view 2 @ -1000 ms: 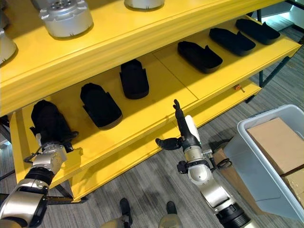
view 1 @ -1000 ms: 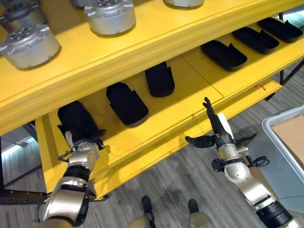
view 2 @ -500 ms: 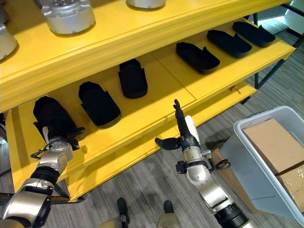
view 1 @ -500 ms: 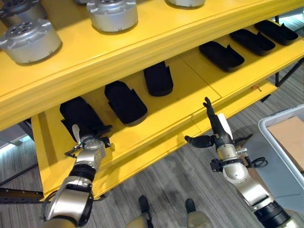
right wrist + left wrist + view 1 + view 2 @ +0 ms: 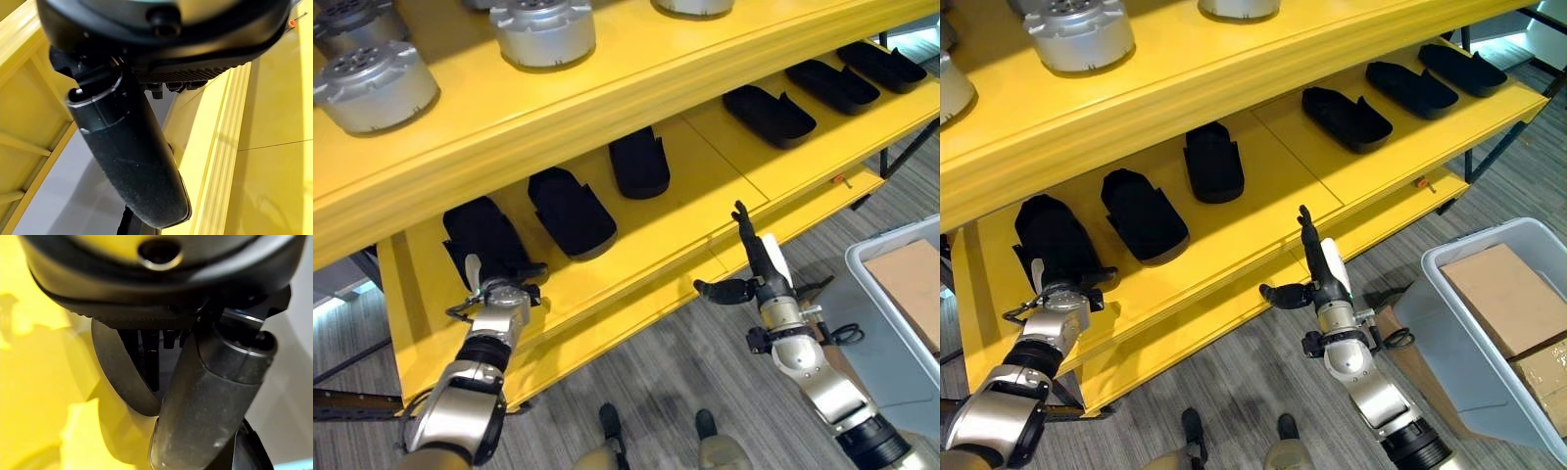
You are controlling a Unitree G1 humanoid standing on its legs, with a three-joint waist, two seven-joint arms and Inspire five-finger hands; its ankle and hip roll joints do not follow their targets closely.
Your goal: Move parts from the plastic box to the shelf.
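reaching up from the lower right, the right hand [image 5: 759,279] stands in front of the front edge of the middle shelf board [image 5: 705,186], fingers straight and pointing up, thumb stuck out sideways; it holds nothing and touches nothing. the left hand [image 5: 499,292] sits at the front lip of the same board, at its left end, just in front of the leftmost black part [image 5: 481,235]. its black thumb sticks out to the right; whether the other fingers are curled or straight, or touch the part, cannot be told, and the left wrist view does not settle it.

the shelf [image 5: 607,73] is a yellow metal rack with three boards in view, one above the other. the floor [image 5: 666,372] is grey striped carpet. the plastic box [image 5: 1430,313], pale grey, stands on the floor at the right, well apart from both hands, with two brown cardboard boxes [image 5: 1503,294] inside it.

count on the middle board: six black parts, flat and elongated, lying in a row from left to right, each apart from its neighbour. the second part [image 5: 573,211] and third part [image 5: 639,162] lie left of the board seam; the other three lie to its right. count on the upper board: at least five round silver metal parts [image 5: 374,90], some cut off by the frame edge.
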